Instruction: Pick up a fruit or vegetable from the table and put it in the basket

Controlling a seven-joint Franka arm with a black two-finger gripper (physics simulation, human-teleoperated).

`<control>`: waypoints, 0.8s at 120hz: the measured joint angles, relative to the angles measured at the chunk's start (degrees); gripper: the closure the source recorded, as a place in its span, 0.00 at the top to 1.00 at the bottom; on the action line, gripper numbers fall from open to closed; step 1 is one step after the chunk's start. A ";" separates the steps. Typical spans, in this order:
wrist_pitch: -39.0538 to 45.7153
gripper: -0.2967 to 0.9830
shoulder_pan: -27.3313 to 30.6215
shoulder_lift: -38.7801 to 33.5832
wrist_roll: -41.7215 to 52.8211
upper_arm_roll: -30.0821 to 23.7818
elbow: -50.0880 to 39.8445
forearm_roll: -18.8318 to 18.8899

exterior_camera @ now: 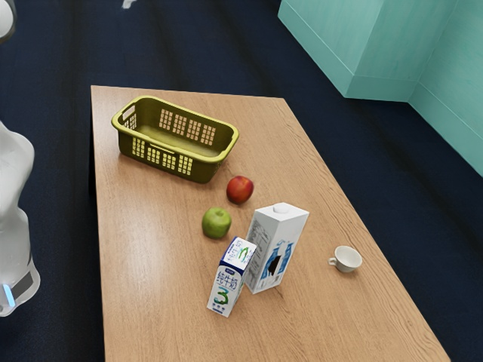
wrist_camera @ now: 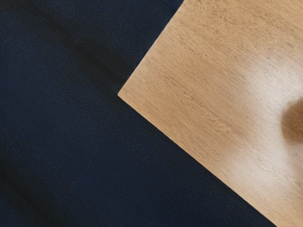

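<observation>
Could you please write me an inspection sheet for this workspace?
Surface: light-brown wooden table, soft glare, one corner in the wrist view.
Job's things: round red apple and round green apple on the table, outside the olive-yellow plastic basket with grid-pierced walls.
Clutter: small white-and-blue milk carton close beside a taller white carton, whether touching I cannot tell; small white cup with a handle, upright.
Grippers: state cannot be settled; glossy white robot arm at the exterior view's left.
Cables: nothing seen.
Surroundings: dark blue floor; teal panelled wall at the exterior view's upper right.
</observation>
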 joint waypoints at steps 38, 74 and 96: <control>20.48 0.75 0.25 -0.74 4.70 0.07 3.93 1.71; 15.61 0.74 -4.34 25.96 10.17 -10.42 5.78 -33.72; 13.26 0.75 32.30 21.87 12.02 -55.97 3.91 -35.40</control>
